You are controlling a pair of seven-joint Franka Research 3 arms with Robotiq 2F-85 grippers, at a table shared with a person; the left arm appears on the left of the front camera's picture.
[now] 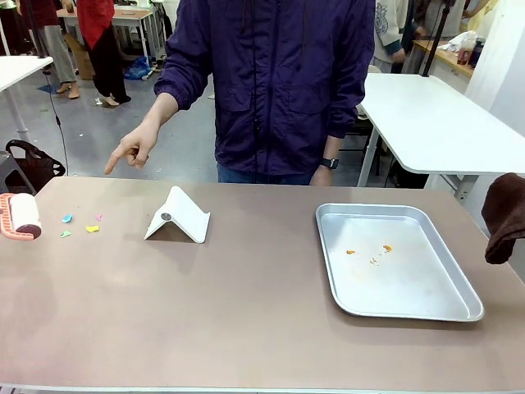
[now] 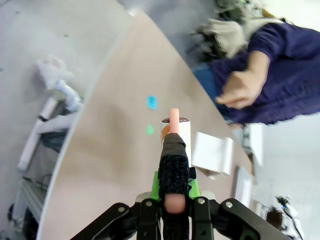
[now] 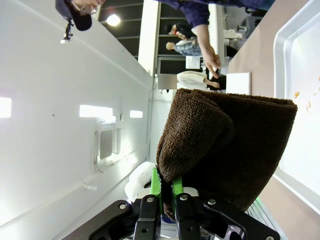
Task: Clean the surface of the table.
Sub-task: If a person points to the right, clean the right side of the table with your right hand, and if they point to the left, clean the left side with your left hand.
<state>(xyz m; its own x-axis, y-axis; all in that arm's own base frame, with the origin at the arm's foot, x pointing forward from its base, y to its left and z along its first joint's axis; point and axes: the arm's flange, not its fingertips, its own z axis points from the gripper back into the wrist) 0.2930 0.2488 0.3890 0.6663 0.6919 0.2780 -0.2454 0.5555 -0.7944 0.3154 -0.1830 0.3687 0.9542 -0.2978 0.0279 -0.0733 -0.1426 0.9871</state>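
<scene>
the table has a matte brownish-tan top and thin pale edge; it lies level. small coloured scraps dot it well left of the metal tray.

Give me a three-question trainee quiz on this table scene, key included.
1. Multiple choice: the right gripper is shut on A) a sponge, B) a brown cloth, C) a spray bottle.
2. True or false: the coloured paper scraps lie inside the metal tray.
3. Short answer: which tool is clamped in the left gripper?
Key: 1 B. 2 False: they lie on the table, near where the person's hand points. 3 The lint roller.
</scene>
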